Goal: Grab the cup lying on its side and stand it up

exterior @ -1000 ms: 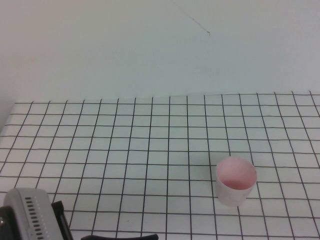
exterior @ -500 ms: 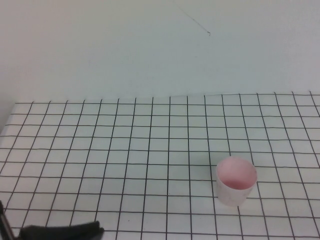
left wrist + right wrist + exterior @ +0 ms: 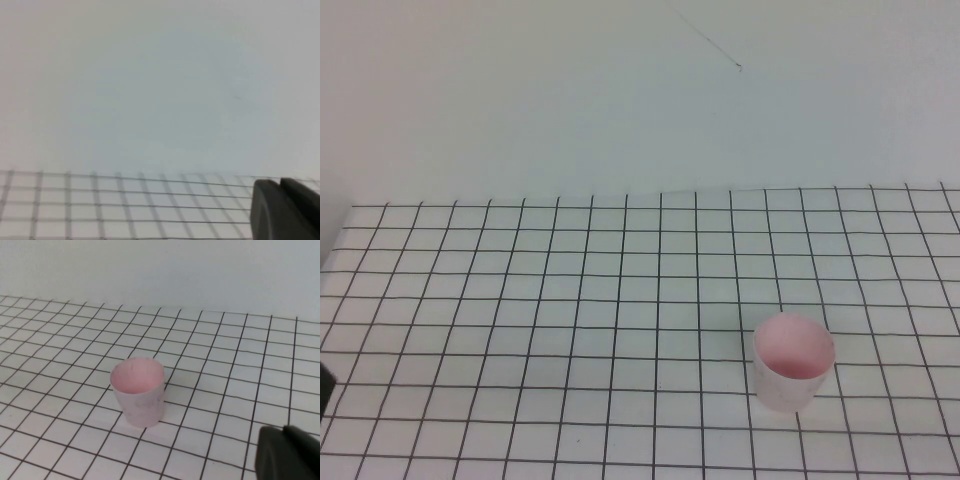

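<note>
One cup on the gridded table, near right, well apart from both my arms. It already stands upright, mouth up. Thin translucent plastic: probably very light, flexible at the wall, easily tipped or crushed. Best hold judged across the rim, gently. Left gripper clenched, empty, off the near-left edge. Right gripper clenched, empty, near side of the cup.

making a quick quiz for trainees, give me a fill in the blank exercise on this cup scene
1. The cup stands ____ on the grid table, mouth up.
2. Inside, the cup is coloured ____.
3. The left gripper is shut and holds ____.
4. The right gripper, beside the cup, has its jaws ____.

Missing words: upright; pink; nothing; shut
</note>
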Motion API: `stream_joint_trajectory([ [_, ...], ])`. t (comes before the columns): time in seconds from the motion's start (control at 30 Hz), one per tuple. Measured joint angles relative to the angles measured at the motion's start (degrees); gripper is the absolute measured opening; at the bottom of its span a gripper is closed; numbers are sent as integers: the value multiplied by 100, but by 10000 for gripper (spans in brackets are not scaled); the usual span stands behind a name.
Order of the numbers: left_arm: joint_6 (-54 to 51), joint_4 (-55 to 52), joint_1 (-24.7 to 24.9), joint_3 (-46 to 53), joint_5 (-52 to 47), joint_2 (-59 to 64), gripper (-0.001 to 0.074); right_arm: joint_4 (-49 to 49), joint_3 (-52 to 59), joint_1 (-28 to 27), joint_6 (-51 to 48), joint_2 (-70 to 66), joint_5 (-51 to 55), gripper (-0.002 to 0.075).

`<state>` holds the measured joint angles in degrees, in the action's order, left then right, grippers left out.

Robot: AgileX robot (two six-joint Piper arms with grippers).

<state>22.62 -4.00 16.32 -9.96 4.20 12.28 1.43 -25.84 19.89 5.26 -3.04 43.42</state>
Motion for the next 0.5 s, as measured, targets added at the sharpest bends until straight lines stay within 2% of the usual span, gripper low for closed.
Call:
stream_joint_trajectory([
  [0.1, 68, 106, -448, 520, -163, -700, 1, 0, 0, 0, 0, 0, 0, 1],
  [0.2, -348, 485, -782, 849, -629, -1313, 1, 0, 0, 0, 0, 0, 0, 1],
  [0.33, -806, 876, -1210, 1074, -1318, -1385, 1, 0, 0, 0, 0, 0, -12, 1],
  [0.4, -820, 876, -1255, 1253, -1367, -1396, 1, 0, 5, 0, 0, -2, -12, 1],
  [0.5, -974, 869, -1231, 1244, -2052, -1396, 1, 0, 5, 0, 0, -2, -12, -3],
])
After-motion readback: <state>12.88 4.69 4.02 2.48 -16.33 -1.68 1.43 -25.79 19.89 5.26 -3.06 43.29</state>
